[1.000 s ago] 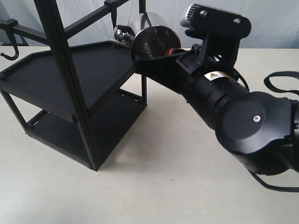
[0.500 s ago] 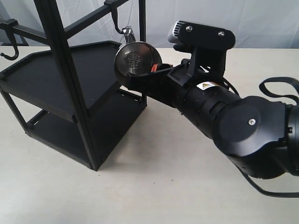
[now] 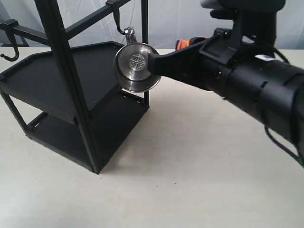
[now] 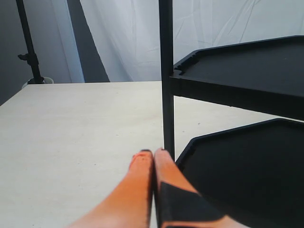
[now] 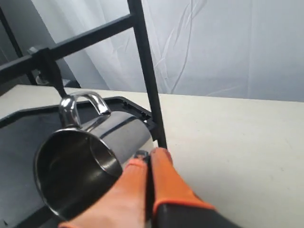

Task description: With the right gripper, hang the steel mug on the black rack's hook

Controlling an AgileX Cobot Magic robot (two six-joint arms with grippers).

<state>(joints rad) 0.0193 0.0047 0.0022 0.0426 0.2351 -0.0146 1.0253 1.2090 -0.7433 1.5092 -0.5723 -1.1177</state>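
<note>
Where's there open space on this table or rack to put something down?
Bare tabletop in front of the black rack and below the right gripper. The rack's upper tray is bare. Crowded around the hook and steel mug.

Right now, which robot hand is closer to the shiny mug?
The right one. The right gripper sits right beside the steel mug, which hangs by its handle from the hook. The left gripper is shut low by a post of the black rack, with no mug in its view.
</note>
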